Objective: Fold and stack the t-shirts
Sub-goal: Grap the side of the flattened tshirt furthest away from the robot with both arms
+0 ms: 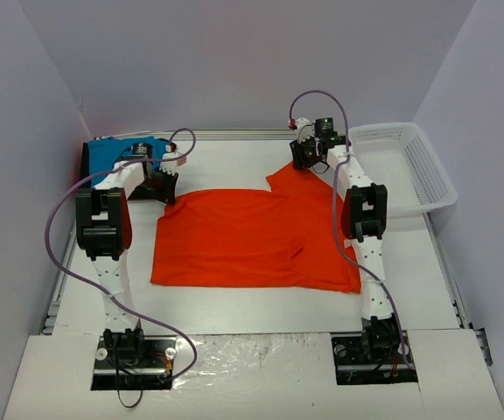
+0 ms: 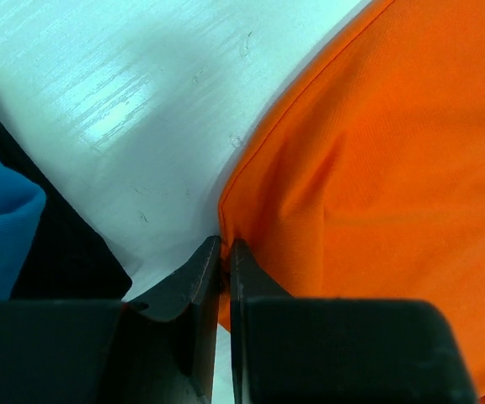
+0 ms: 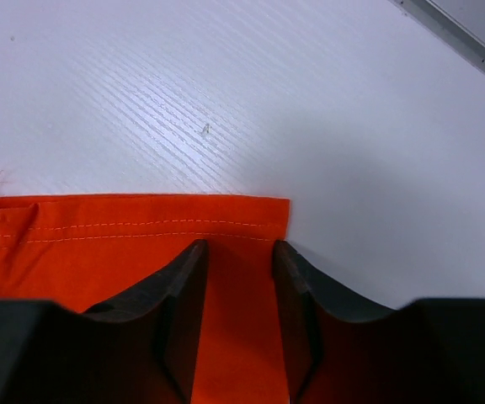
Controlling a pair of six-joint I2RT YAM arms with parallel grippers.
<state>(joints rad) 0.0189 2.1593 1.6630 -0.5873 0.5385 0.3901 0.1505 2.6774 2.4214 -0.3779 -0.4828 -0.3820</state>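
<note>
Gripping with barely a sliver between its fingers, my left gripper pinches the edge of the orange-red t-shirt at its far left corner. My right gripper has its fingers moderately apart, straddling the shirt's stitched hem at the far right. The left wrist view shows the black t-shirt beneath the turquoise t-shirt. The overhead view shows the orange-red shirt spread flat mid-table and the white mesh basket at the far right. The table is white and the walls pale lavender.
</note>
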